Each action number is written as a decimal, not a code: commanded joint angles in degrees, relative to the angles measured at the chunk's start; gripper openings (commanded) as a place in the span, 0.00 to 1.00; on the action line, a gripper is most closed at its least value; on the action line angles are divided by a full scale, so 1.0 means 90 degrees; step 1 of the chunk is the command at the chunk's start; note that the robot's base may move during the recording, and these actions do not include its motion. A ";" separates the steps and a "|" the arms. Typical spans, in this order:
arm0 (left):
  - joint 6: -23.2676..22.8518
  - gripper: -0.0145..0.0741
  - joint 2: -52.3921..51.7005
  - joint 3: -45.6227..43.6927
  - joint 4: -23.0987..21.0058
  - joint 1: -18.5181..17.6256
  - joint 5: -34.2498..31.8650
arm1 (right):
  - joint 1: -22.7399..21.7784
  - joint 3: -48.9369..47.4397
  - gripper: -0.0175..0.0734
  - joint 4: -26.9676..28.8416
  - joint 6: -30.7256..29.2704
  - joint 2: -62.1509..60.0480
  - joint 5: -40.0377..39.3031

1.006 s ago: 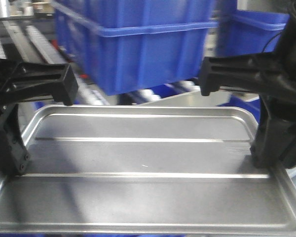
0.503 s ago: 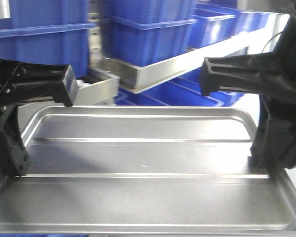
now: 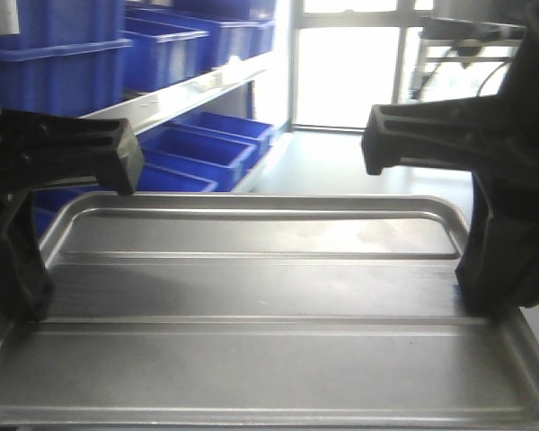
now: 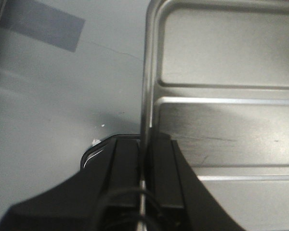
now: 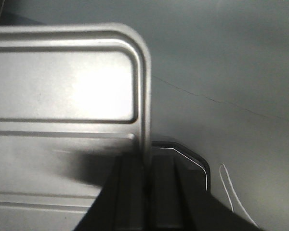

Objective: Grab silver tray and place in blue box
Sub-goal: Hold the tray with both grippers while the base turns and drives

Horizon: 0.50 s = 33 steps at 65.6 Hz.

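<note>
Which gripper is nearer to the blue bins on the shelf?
Left. The left gripper clamps the silver tray at its left rim, on the same side as the blue bins; the right gripper clamps the opposite rim, farther away.

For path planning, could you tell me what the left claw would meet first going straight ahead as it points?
The left claw is shut on the silver tray, whose rim runs ahead of it. Beyond that, the shelved blue bins seem nearest, though depth is unclear.
</note>
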 commanded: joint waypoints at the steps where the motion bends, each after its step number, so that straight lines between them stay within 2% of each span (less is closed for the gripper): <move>1: -0.0072 0.15 -0.0131 -0.0123 0.0190 -0.0025 0.0099 | -0.0008 -0.0121 0.25 -0.0286 -0.0027 -0.0125 0.0094; 33: -0.0072 0.15 -0.0131 -0.0123 0.0190 -0.0025 0.0099 | -0.0008 -0.0121 0.25 -0.0286 -0.0027 -0.0125 0.0094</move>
